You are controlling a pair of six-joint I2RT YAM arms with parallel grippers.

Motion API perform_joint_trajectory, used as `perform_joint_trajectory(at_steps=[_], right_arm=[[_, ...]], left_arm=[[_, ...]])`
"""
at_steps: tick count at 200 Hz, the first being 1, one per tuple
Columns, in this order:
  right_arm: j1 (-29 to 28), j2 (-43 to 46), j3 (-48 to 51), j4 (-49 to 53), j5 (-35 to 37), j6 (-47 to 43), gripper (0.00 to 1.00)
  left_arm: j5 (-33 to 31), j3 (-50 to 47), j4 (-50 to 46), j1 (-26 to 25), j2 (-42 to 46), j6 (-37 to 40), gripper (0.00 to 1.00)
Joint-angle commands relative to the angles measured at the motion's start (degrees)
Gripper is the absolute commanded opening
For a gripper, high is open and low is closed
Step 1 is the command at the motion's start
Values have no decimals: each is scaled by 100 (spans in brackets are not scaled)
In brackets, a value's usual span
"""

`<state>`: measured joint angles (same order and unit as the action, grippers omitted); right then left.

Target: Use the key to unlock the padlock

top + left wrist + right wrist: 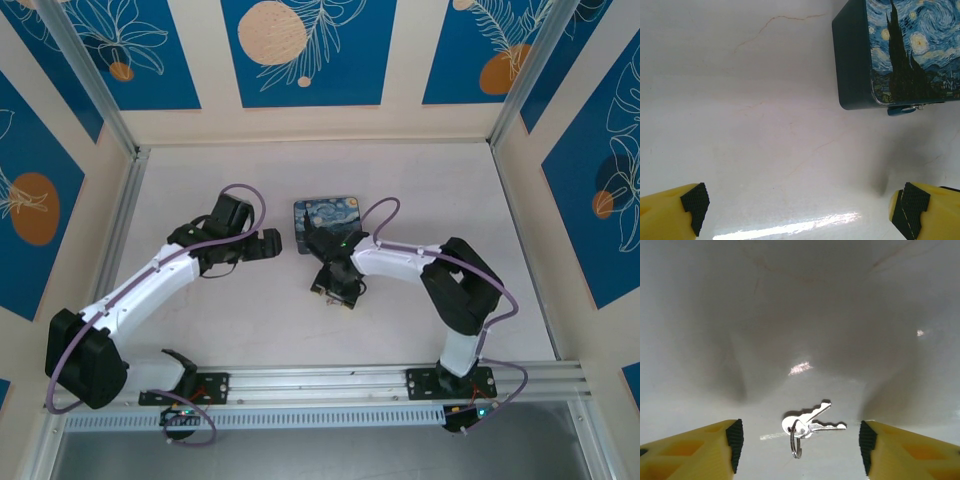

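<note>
Two small silver keys on a ring, the key (812,422), lie flat on the white table between the spread fingers of my right gripper (801,446), which is open and touches nothing. The padlock (902,110), a tiny bluish body with a metal part, hangs at the lower edge of the starry-night box (900,50), up and to the right of my left gripper (800,210). That gripper is open over bare table, well short of the box. From above, the left gripper (266,245) sits left of the box (322,218) and the right gripper (335,285) just in front of it.
The white table (200,190) is walled on three sides by cream and blue panels. A metal rail (350,385) with both arm bases runs along the near edge. The right arm's forearm (395,260) reaches across in front of the box.
</note>
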<state>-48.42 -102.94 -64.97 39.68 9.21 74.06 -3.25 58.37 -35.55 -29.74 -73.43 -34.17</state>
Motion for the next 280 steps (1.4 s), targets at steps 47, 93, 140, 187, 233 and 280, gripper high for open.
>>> perform_joint_trajectory(at_steps=[47, 93, 140, 187, 233, 280], right_arm=[[-147, -417, -581, 442, 311, -330, 62], [-202, -447, -515, 475, 256, -299, 62], [-211, -534, -487, 422, 221, -421, 62], [-211, -798, -523, 443, 136, -883, 53], [-216, -738, -447, 398, 189, -1358, 42], [-218, -710, -453, 251, 213, -1955, 30]], left_arm=[[-36, -61, -57, 70, 114, 6, 100], [-27, -68, -57, 74, 118, -9, 100], [-19, -89, -48, 75, 136, -30, 100], [-36, -71, -101, 73, 208, -30, 100], [-53, -71, -144, 76, 270, -38, 100], [-31, -54, -149, 73, 270, -46, 100]])
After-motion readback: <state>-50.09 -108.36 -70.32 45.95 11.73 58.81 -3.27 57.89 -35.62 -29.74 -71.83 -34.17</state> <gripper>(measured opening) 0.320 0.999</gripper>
